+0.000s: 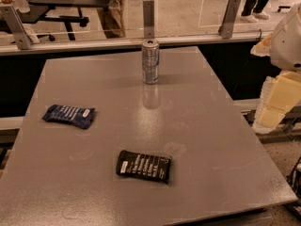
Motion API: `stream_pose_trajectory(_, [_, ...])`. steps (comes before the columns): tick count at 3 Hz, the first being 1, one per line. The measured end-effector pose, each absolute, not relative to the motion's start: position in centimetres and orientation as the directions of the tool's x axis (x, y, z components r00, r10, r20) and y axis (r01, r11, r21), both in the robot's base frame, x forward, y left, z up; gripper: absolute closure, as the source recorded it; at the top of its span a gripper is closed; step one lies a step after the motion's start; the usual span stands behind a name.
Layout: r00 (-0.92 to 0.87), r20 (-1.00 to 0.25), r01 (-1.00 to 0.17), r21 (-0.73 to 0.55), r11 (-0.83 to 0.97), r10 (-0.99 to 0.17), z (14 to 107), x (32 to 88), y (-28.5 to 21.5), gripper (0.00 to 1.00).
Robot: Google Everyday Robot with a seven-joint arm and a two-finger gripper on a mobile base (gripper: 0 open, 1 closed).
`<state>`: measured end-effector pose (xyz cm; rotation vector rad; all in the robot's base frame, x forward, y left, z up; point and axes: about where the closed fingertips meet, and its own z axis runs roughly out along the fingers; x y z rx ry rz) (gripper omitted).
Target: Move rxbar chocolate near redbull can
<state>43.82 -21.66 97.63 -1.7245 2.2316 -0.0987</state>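
Note:
The rxbar chocolate (144, 166), a flat black wrapper with rows of white lettering, lies flat on the grey table (211, 140) near its front middle. The redbull can (150, 61), slim and silver-and-blue, stands upright at the back middle of the table, well apart from the bar. My gripper is in view, open, at the right edge. A white rounded part of the arm (288, 39) shows at the right edge, off the table and level with its back part.
A dark blue wrapper (69, 116) of similar size lies at the table's left. A glass barrier on metal posts (148, 18) runs along the back edge. My pale yellow gripper fingers are off the right side, below the arm.

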Motion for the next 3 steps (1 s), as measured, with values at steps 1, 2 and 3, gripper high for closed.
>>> stream_pose_trajectory(1, [-0.221, -0.207, -0.931, -0.246, 0.270, -0.953, 97.6, 43.8, -21.7, 0.00])
stream_pose_trajectory(2, [-0.162, -0.243, -0.949, -0.227, 0.219, -0.956, 96.7, 43.1, -18.6, 0.00])
stream_pose_trajectory(3, [-0.092, -0.284, -0.970, -0.191, 0.150, -0.954, 94.6, 41.8, -14.5, 0.00])
